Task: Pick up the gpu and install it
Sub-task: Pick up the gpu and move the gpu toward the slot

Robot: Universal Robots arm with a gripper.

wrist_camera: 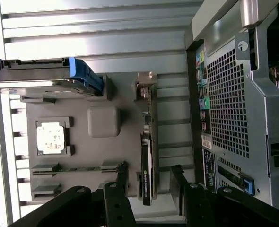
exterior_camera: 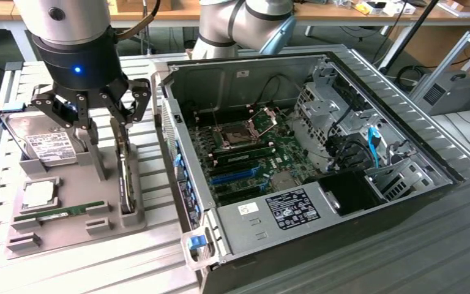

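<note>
Two fingers (exterior_camera: 96,153) (wrist_camera: 122,177) spread wide apart, gripping nothing, set astride the gpu (exterior_camera: 125,184) (wrist_camera: 147,151) with a gap on either side. Gpu upright on its long edge in a slot of the grey holder (exterior_camera: 71,177), just beside the open computer case (exterior_camera: 218,79) on the slatted worktop (exterior_camera: 96,269). White writing along the card's black edge, too small to read. White-labelled hard drive (exterior_camera: 43,147) on the holder toward the exterior view's left of the gpu, print illegible
</note>
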